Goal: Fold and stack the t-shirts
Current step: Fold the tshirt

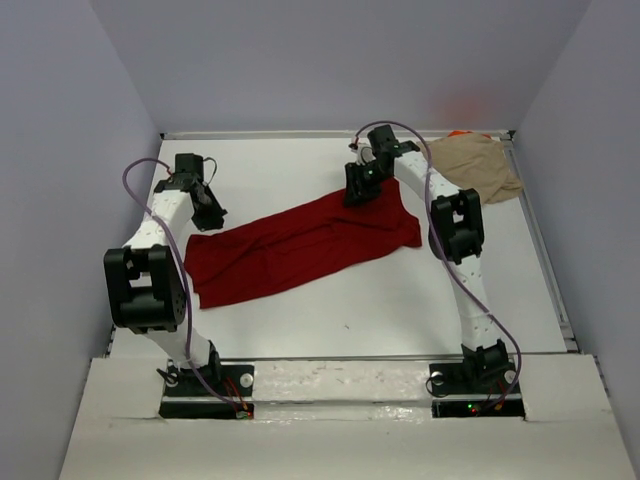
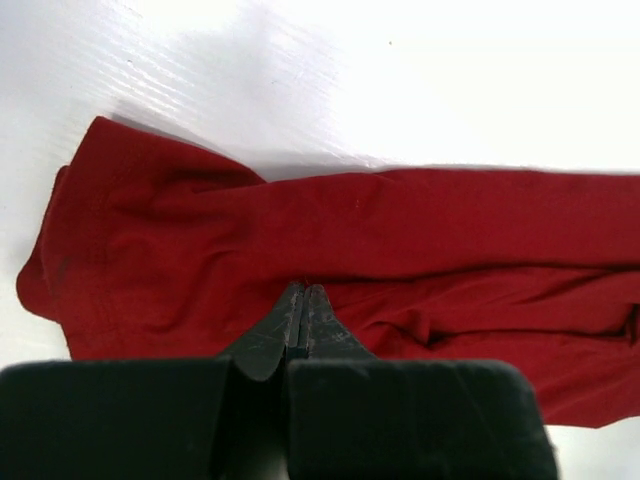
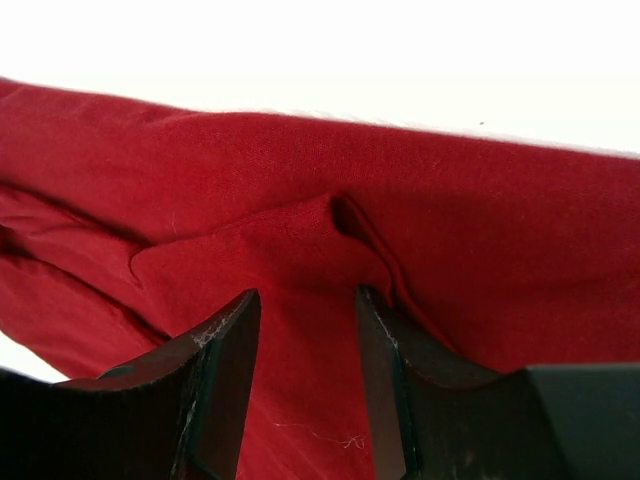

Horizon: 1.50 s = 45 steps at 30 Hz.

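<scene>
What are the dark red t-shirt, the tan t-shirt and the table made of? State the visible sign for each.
The dark red t-shirt: soft matte cloth, probably cotton knit; it creases, and stray threads show. The tan t-shirt: similar matte cloth, slumped in wrinkles. The table: hard white board, slightly glossy, perhaps plastic; faint fine ridges.

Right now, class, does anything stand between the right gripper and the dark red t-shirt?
Nothing visible does. The right gripper holds its jaws open directly over the dark red t-shirt, a raised fold of cloth just beyond its fingertips. The tan t-shirt lies apart, at the far right corner of the table.
</scene>
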Motion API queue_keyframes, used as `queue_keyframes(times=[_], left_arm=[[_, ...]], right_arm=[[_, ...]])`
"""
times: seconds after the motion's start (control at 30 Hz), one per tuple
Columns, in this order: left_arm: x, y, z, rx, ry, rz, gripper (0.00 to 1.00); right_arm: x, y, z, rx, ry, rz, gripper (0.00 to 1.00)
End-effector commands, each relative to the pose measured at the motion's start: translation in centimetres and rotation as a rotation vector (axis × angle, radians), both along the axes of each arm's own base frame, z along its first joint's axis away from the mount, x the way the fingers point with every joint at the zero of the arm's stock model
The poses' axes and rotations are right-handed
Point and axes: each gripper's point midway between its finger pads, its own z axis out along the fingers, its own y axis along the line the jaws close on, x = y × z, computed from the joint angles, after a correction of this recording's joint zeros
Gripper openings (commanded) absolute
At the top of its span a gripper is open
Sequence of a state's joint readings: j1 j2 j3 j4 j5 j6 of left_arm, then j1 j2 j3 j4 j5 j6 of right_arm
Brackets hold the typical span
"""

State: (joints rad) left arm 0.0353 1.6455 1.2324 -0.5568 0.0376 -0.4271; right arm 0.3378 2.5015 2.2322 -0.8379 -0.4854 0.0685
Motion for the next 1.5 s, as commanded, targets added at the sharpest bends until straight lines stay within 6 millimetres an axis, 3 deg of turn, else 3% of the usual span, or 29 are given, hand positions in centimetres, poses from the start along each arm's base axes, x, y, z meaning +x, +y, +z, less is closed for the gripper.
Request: queue_keyframes(times=[0.0, 0.03, 0.1, 0.33, 0.57, 0.83, 0.97, 1.1, 1.3, 1.43, 1.47], left_arm=[[0.4, 0.0, 2.0, 0.001, -0.063, -0.029, 0.00], [0.4, -0.1, 1.9, -0.003, -0.062, -0.032, 0.00], [0.4, -0.4, 1.1, -0.018, -0.046, -0.042, 0.00], [0.2, -1.4, -0.4, -0.053, -0.020, -0.066, 0.00], [0.1, -2.1, -1.1, -0.052, -0.005, -0.080, 0.00], [-0.2, -2.6, -0.9, -0.069, -0.007, -0.088, 0.00], [-0.4, -2.6, -0.4, -0.070, -0.012, -0.089, 0.00], [-0.3, -2.7, 0.2, -0.071, -0.029, -0.090, 0.00], [-0.5, -2.7, -0.5, -0.079, -0.015, -0.088, 0.00], [-0.6, -2.8, -0.7, -0.081, -0.012, -0.089, 0.00], [-0.6, -2.7, -0.7, -0.079, -0.010, -0.088, 0.00]], right_arm=[[1.8, -1.9, 1.3, -0.077, -0.079, -0.035, 0.49], [1.9, -2.0, 1.2, -0.084, -0.081, -0.040, 0.49], [2.3, -2.1, 3.4, -0.080, -0.135, -0.046, 0.49], [3.0, -2.6, 5.0, -0.104, -0.192, -0.061, 0.49], [3.4, -2.2, 8.4, -0.087, -0.277, -0.069, 0.49], [4.2, -2.1, 2.8, -0.136, -0.208, -0.021, 0.49], [4.0, -1.3, 1.6, -0.102, -0.184, 0.007, 0.48], [4.1, -1.4, 0.8, -0.080, -0.168, 0.008, 0.47], [4.7, -1.5, 1.1, -0.063, -0.175, -0.002, 0.46], [4.7, -1.7, 1.1, -0.071, -0.167, -0.016, 0.38], [4.6, -1.8, 0.8, -0.078, -0.161, -0.018, 0.31]])
